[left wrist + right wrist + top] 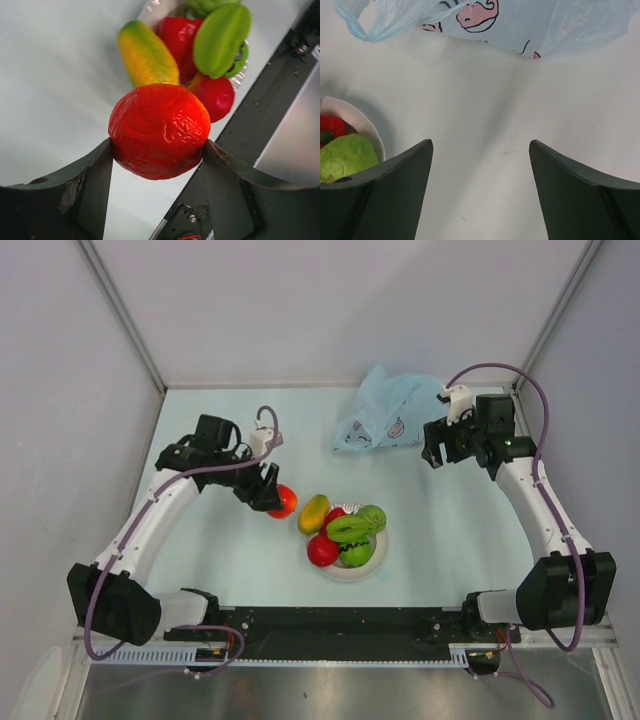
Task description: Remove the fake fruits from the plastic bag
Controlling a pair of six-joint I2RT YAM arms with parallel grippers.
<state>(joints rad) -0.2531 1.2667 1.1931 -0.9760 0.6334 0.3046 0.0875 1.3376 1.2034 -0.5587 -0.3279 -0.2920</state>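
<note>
Fruit: glossy red round plastic fruit [159,127], skin crinkled.
My left pincer [157,144]: clenched on it.
My right pincer [480,145]: spread wide.

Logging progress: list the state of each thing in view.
Left gripper: shut on red fruit.
Red fruit: gripped, short of the plate.
Right gripper: open, empty.
Plastic bag: crumpled, lying unheld.
Other fake fruits: out of bag, heaped at white plate.

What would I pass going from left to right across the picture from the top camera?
First the left tool gripping a red fruit → yellow-green fruit → plastic bag → right tool, open and empty.
</note>
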